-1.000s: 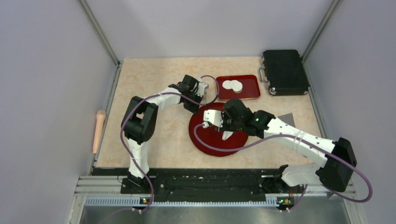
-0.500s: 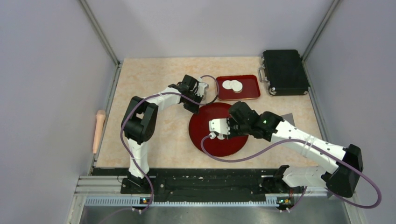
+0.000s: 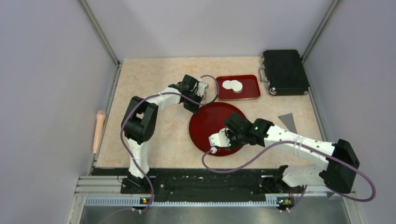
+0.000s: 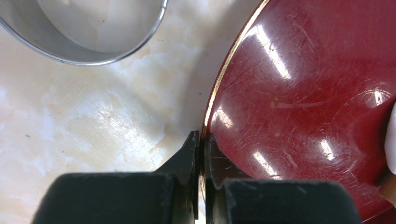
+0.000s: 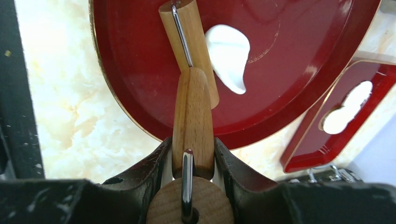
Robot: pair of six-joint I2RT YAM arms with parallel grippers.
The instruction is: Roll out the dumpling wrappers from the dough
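Dough (image 5: 229, 53) sits on the round red plate (image 5: 140, 93), a small white lump drawn out to a point. It lies just off the far side of your wooden roller (image 5: 189, 46), beside the barrel and not under it. Whether the two touch, the wrist view won't say. Its long axis runs left to right, roughly parallel with the barrel, so my read is that the coming move is a shift toward the far side to bring the barrel onto it. Your right tool (image 5: 191, 144) is clamped on the roller's handle, pointing left over the near part of the plate, so that arm is the nearer one. Your left tool (image 4: 201, 137) is pinched shut on the plate's gilt rim at its far-left edge, apart from the dough, and looks to be steadying the plate. At least three dumpling wrappers (image 3: 232, 85) lie in the rectangular tray (image 3: 250, 91), farther back on the table (image 3: 159, 135).
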